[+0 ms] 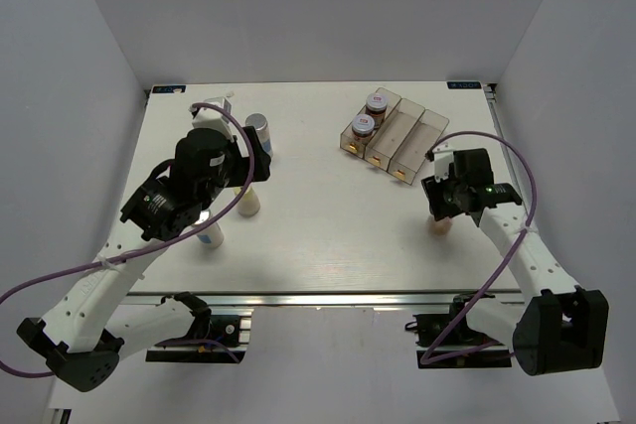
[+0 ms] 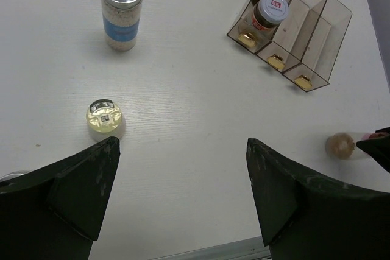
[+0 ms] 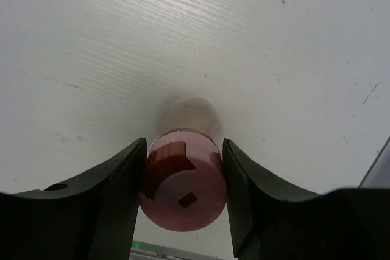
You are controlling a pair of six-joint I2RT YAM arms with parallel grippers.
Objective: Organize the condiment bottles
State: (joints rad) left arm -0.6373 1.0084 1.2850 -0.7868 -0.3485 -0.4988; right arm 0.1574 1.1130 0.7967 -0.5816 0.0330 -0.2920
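Grips pink-lidded bottle (image 3: 183, 190) in downturned right end effector (image 3: 184, 147) at 4 o'clock; holds left end effector (image 2: 181, 144) agape above bench (image 2: 183, 77), 9 o'clock.

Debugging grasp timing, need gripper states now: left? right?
Left gripper: open, holding nothing.
Right gripper: closed on the pink-lidded bottle, fingers against both sides of its lid.

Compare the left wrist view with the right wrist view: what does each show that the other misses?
Left wrist only: the open left gripper, a silver-lidded bottle, a pale yellow bottle, and the tray with two dark brown bottles in one slot.
Right wrist only: a close view of the right gripper closed against both sides of the tan pink-lidded bottle at its lid.
Both: that bottle and gripper, small and distant in the left wrist view, and the white table.
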